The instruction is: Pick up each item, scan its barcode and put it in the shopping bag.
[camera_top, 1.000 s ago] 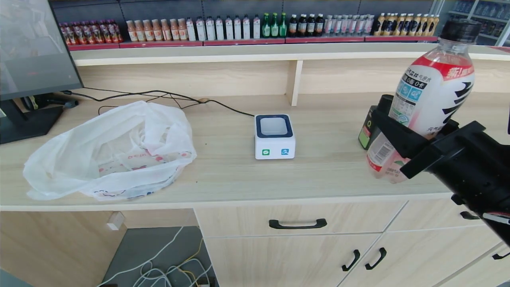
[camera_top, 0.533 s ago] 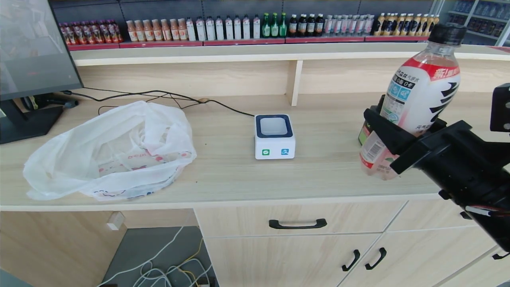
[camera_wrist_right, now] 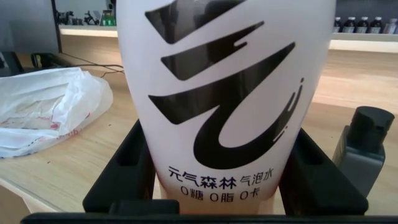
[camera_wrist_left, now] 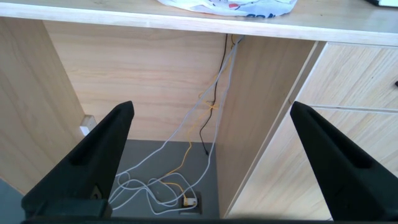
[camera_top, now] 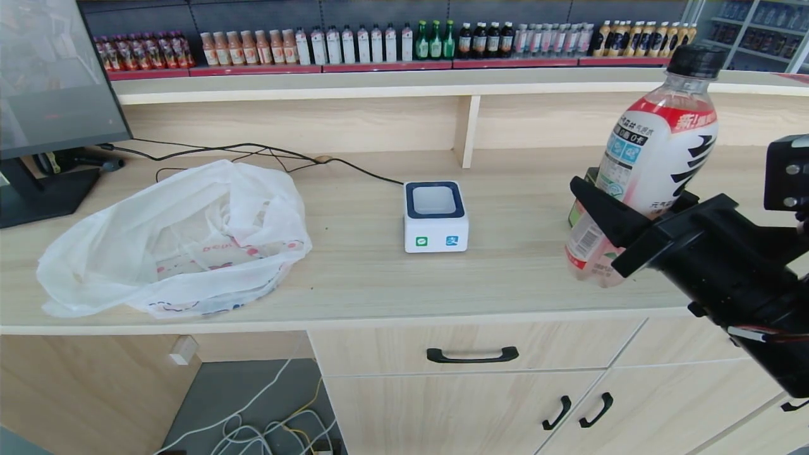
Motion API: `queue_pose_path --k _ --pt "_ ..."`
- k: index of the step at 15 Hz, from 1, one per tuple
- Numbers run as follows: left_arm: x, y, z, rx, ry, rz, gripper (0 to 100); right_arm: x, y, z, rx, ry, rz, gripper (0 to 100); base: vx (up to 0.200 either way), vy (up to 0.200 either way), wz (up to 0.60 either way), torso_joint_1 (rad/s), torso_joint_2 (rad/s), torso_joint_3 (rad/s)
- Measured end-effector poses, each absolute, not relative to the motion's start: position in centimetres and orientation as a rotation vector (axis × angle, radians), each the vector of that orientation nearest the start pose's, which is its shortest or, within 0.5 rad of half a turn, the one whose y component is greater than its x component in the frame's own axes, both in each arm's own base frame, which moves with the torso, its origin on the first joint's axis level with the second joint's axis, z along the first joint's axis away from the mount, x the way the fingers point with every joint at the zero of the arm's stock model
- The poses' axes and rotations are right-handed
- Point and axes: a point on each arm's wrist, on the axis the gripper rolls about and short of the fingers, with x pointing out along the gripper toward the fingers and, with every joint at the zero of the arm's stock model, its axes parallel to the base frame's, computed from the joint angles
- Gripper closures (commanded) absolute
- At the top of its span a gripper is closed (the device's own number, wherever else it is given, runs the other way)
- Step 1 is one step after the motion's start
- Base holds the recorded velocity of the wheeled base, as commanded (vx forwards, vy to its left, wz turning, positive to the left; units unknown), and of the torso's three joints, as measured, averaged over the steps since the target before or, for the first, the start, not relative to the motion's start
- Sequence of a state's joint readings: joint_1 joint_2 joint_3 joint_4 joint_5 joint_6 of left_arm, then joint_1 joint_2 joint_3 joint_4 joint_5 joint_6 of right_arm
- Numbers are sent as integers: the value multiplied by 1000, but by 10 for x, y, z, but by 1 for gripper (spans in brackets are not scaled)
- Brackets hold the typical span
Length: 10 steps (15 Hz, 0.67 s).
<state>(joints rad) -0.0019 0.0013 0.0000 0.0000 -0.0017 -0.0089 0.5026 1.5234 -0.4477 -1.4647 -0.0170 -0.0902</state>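
While right fingers pinch smooth plastic bottle, left fingers spread; crinkled bag slumped.

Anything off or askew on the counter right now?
Nothing stands out. The bottle leans, clamped in the right gripper, no spill; the shopping bag lies open and the scanner sits square on the counter.

We see a monitor at the upper left and shelved bottles along the top. Loose cables lie at the lower left, under the counter.
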Motion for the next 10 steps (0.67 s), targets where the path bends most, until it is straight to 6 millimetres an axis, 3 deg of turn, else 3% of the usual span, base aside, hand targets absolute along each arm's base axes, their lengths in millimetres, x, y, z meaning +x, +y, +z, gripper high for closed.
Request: queue_pose_path --k 5,10 --pt "-23 0 76 -9 1 -3 0 204 111 218 10 -392 462 100 0 0 0 0 0 0" --pt "-23 0 76 -9 1 -2 0 204 111 219 10 -399 458 100 0 200 0 1 0 2"
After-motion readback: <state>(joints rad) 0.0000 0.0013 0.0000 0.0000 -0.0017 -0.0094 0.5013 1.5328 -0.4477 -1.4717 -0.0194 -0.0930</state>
